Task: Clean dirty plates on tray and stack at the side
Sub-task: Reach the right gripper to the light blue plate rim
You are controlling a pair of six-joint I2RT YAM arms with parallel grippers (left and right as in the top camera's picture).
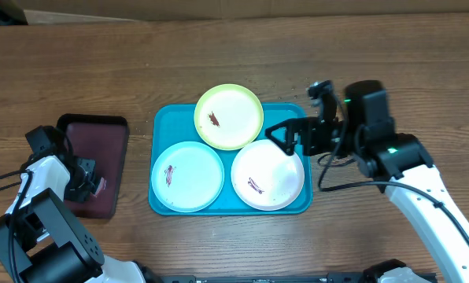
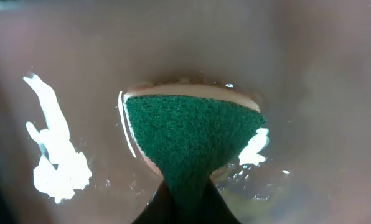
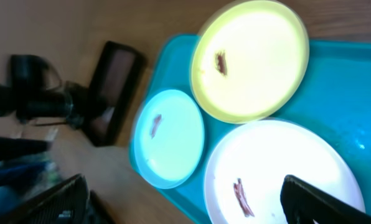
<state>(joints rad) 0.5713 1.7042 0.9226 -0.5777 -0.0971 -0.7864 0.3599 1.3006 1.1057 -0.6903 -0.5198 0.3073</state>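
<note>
Plates, 3 of them, lie on the cyan tray [image 1: 165, 126] at the middle of the wooden table [image 1: 77, 63] in the overhead view. The yellow-green plate [image 1: 228, 116] sits at the far side with its top edge over the tray's rim. The pale blue plate [image 1: 187, 176] is at the near left and the white plate [image 1: 267, 174] at the near right. Each carries 1 small dark-red smear [image 1: 214, 119]. The yellow-green plate meets the rims of the other 2. A maroon tray [image 1: 108, 141] with a black rim lies well to the left, and the left gripper [image 1: 93, 185] is down over its near end. The right gripper [image 1: 286, 140] hangs above the far edge of the white plate.

From the left wrist, the jaws are clenched on the lower corner of a green sponge [image 2: 185, 134], which lies against the wet, glossy maroon surface; a pale layer shows along its top edge.

From the right wrist, the 2 fingers stand wide apart at the bottom corners, grasping nothing, with all 3 plates and their smears below them.
</note>
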